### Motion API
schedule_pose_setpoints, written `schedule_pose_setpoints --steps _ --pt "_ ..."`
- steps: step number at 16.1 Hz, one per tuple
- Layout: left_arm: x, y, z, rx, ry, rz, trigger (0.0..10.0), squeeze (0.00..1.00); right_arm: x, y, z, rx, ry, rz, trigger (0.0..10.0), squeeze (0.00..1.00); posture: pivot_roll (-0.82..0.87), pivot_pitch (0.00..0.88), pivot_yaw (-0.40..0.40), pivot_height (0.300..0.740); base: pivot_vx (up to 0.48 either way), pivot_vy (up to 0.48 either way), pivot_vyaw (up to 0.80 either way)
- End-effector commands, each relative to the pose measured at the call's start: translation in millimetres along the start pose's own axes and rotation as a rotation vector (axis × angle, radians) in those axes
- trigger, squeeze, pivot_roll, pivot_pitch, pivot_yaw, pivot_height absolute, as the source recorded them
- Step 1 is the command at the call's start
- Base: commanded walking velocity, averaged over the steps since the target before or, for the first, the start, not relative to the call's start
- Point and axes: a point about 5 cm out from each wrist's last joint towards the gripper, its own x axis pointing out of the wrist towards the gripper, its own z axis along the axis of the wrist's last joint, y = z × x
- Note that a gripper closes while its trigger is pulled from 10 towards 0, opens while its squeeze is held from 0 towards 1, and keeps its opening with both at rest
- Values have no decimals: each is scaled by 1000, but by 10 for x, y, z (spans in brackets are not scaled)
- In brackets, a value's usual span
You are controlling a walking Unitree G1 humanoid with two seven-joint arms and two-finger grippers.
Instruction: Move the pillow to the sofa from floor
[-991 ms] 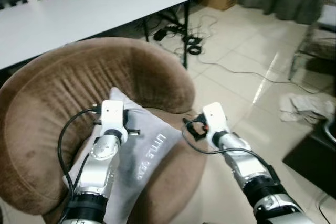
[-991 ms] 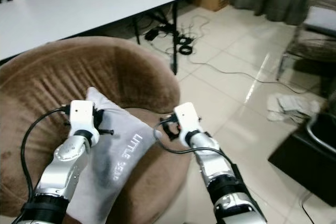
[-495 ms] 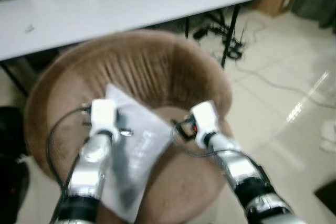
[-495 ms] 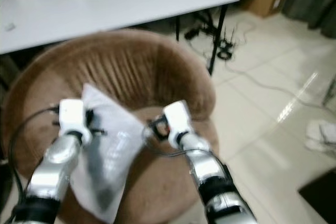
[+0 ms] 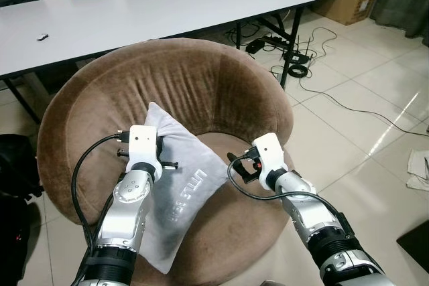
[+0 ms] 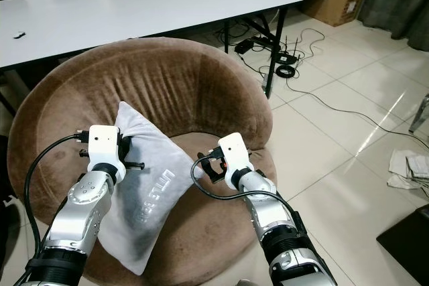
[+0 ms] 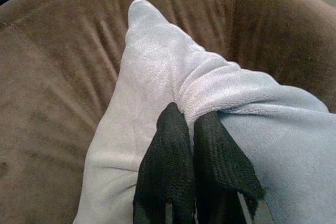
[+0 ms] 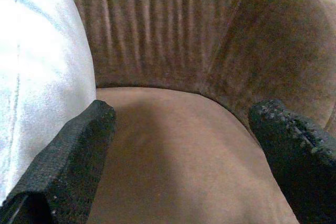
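Pinching the grey pillow (image 7: 157, 77) at 9 o'clock over the brown sofa (image 5: 201, 85), the left gripper (image 7: 194, 124) should release gently, while the right gripper (image 8: 178, 129) gapes empty.

Pillow (image 5: 181, 192): light grey plush, square-ish, w/ faint pale lettering on its face, text reads 'LITTLE BEAR'. Held above the sofa (image 5: 201, 92), a round brown velvety tub seat w/ curved ribbed back. Pillow is tilted, one corner pointing up against the backrest, lower end hanging toward the seat's front edge. Fabric near the upper edge is bunched into a fold where the left gripper (image 7: 191, 124) pinches it tight. Rest of the pillow hangs above the seat cushion, left of centre.
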Motion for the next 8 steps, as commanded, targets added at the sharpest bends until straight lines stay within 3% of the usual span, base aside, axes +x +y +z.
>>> schedule_pose_setpoints --steps 1,4,8 --pt "4 -2 36 12 -11 0 10000 0 -10 -13 1 -1 -6 -18 10000 0 -120 0 42 740 0 0 0" --pt "5 -12 26 15 -10 -1 10000 0 -30 -7 68 -12 -76 17 10000 0 -123 0 41 740 0 0 0" --pt "1 -20 18 16 -7 -1 10000 0 -31 0 21 5 -38 12 10000 0 -125 0 41 735 0 0 0"
